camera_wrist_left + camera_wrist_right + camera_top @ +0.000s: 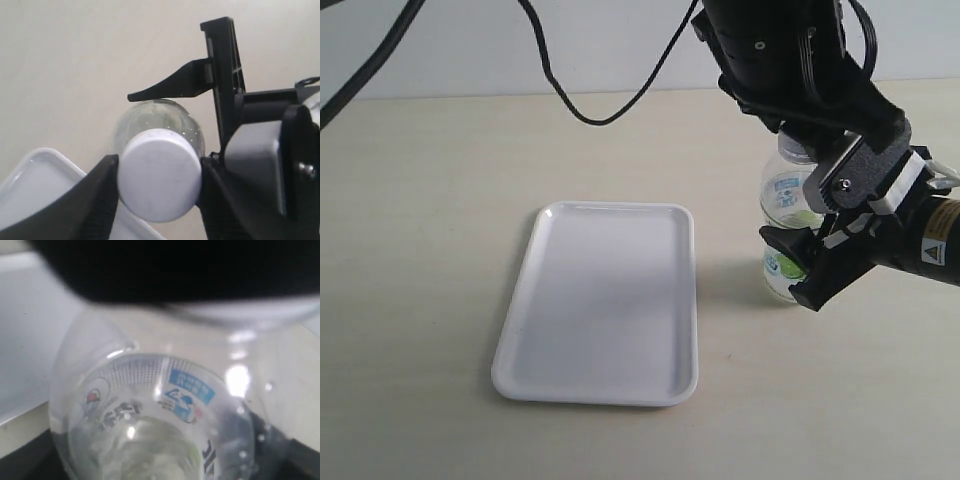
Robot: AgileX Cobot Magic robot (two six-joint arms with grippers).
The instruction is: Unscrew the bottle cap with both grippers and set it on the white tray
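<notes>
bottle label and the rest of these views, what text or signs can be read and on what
Nothing is sharp enough to quote.
On the label of the bottle: white characters on blue, dark print, round logo, all blurred.
On the yellow sticker: black warning triangle sign, no words legible.
On the bottle cap: no text.
On the white tray: no text.

Plain glossy white across the flat rectangular plastic tray [595,300]. Plain white too on the small round plastic screw cap [159,175]. Green, blue and black print on the white label [150,390] of the small clear plastic bottle [786,200]. Pale beige tabletop [420,200].
</notes>
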